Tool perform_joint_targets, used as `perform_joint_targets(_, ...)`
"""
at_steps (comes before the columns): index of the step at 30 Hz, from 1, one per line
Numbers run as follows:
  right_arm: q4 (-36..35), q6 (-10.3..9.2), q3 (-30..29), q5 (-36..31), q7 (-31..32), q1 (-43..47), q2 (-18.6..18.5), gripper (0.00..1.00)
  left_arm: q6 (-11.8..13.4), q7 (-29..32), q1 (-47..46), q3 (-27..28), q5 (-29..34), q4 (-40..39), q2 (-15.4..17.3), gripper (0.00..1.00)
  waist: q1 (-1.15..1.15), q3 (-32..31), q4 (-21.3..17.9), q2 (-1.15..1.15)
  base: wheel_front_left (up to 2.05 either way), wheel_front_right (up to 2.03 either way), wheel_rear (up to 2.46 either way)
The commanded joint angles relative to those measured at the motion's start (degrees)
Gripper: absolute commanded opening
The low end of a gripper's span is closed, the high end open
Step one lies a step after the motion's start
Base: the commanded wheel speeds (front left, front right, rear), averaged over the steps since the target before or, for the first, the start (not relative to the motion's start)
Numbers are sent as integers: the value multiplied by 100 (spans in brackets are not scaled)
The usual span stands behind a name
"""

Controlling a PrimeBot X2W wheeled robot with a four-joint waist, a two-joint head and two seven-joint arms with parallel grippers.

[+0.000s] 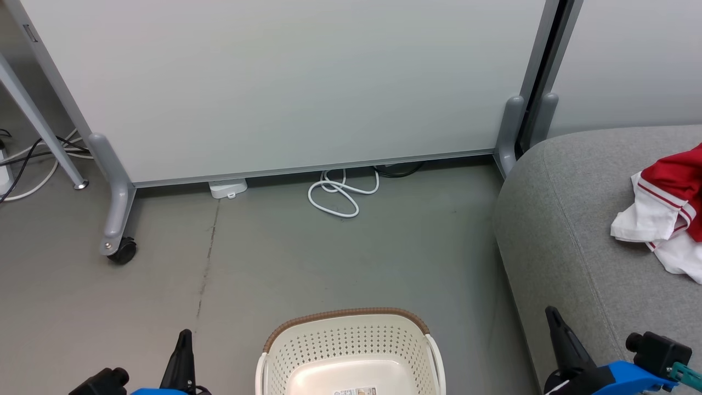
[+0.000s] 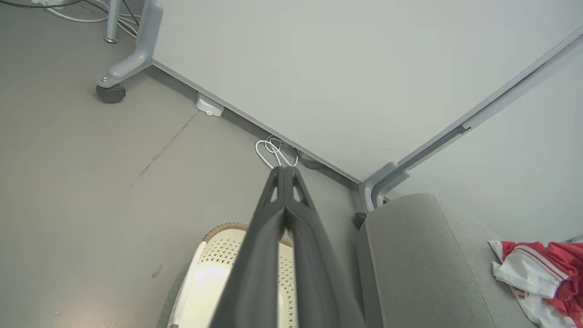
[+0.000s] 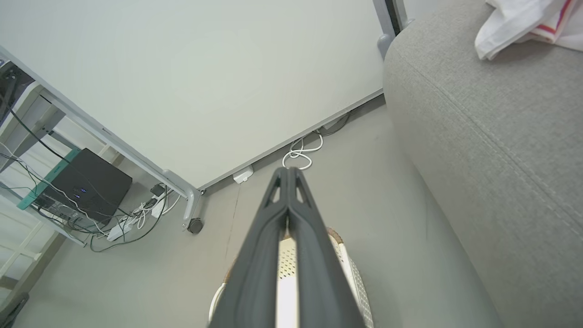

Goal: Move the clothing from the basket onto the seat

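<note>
The cream basket (image 1: 351,351) with a brown rim stands on the floor at the bottom centre; the part of its inside that I see holds no fabric. Red and white clothing (image 1: 666,211) lies crumpled on the grey seat (image 1: 570,241) at the right. My left gripper (image 1: 184,340) hangs shut to the left of the basket, fingers pressed together with nothing between them. My right gripper (image 1: 551,315) is shut too, over the seat's front edge. In the left wrist view the shut gripper (image 2: 284,171) rises above the basket (image 2: 218,255), with the clothing (image 2: 542,273) on the seat (image 2: 423,255).
A white partition panel (image 1: 285,82) on grey wheeled feet (image 1: 118,244) stands behind the basket. A coiled white cable (image 1: 340,192) and a small white box (image 1: 227,188) lie at its base. More cables and a black box (image 3: 84,184) sit far left.
</note>
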Motion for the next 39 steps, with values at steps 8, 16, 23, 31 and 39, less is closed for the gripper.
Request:
perform_joint_targets(8,-97,1,-81,785,108,-240,-11,0,-3,184,-271,175,-657,-201,-15,0,0,8,-7,0,0,0,0)
perform_joint_targets(16,-105,1,-135,1426,199,-319,-13,0,-3,342,-346,288,-1192,-294,-50,0,0,16,-15,0,0,0,0)
perform_joint_targets(23,-109,1,-178,1940,272,-376,-14,0,-4,475,-411,379,-1627,-369,-78,0,0,23,-21,0,0,0,0)
perform_joint_targets(31,-113,1,-223,2492,355,-442,-16,0,-5,612,-470,474,-2088,-448,-109,0,0,31,-29,0,0,0,0)
perform_joint_targets(39,-117,2,-266,2997,426,-505,-17,0,-5,739,-530,566,-2518,-522,-135,0,0,39,-36,0,0,0,0)
